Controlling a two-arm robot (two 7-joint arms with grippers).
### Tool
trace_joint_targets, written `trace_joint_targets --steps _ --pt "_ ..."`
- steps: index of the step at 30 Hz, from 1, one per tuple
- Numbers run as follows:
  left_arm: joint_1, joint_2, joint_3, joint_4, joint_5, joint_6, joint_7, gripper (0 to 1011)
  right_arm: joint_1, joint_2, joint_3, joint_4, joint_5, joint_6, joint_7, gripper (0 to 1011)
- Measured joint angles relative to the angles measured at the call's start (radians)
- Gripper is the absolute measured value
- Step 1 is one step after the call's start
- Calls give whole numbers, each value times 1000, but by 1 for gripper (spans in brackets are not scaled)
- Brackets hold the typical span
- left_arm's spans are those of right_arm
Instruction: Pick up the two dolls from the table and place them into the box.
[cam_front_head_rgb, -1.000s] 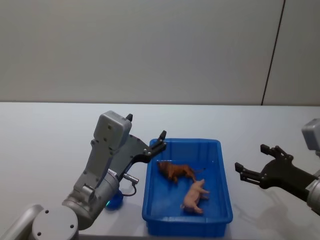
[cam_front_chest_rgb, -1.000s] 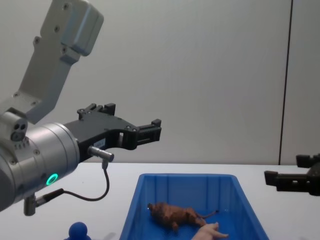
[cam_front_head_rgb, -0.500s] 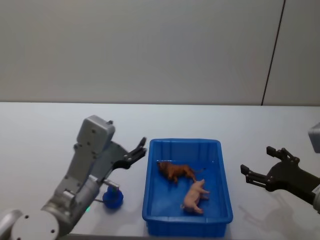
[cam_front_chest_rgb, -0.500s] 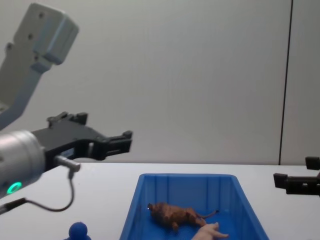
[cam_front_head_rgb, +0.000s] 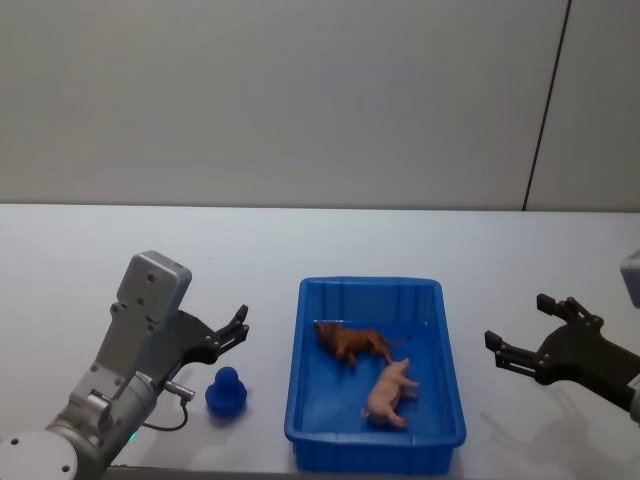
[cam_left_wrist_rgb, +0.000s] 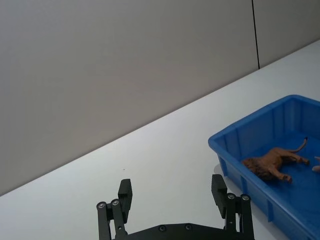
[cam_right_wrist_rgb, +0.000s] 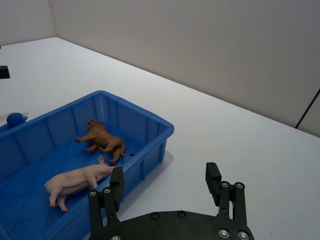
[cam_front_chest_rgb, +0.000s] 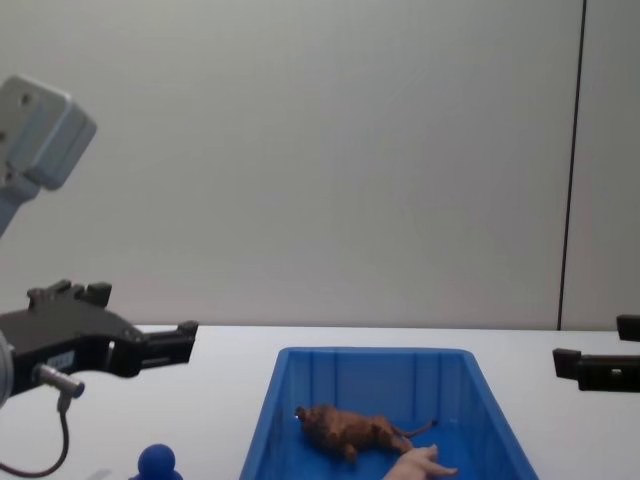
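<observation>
box (cam_front_head_rgb: 447, 400): bright blue all over, plain; the ribs on its end wall read as slightly darker blue stripes
lion (cam_front_head_rgb: 352, 343): warm brown, darker at the mane
pig (cam_front_head_rgb: 391, 392): pale pink, plain
round-headed figure (cam_front_head_rgb: 227, 390): deep blue, plain, a shade darker than the box
bench (cam_front_head_rgb: 100, 260): pale grey-white, no pattern
wall (cam_front_head_rgb: 300, 100): flat grey, crossed by one thin dark vertical line (cam_front_head_rgb: 545, 100)
left gripper (cam_front_head_rgb: 240, 325): black
left arm casing (cam_front_head_rgb: 150, 290): light grey, with a small green light (cam_front_head_rgb: 131, 436) low down
right gripper (cam_front_head_rgb: 516, 320): black

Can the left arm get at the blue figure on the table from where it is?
Probably yes: the left gripper hovers open near the blue figure, which stands unobstructed beside the bin.
</observation>
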Motion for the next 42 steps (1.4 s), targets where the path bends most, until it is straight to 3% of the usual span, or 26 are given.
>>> trace_joint_targets --steps 19,42 --pt "-61 -39 -2 149 -24 5 -166 1003 -3 2 2 -2 1 0 -1 1001" --pt "4 -8 -7 126 -84 1 -176 1003 -3 3 1 -2 1 0 -1 1001"
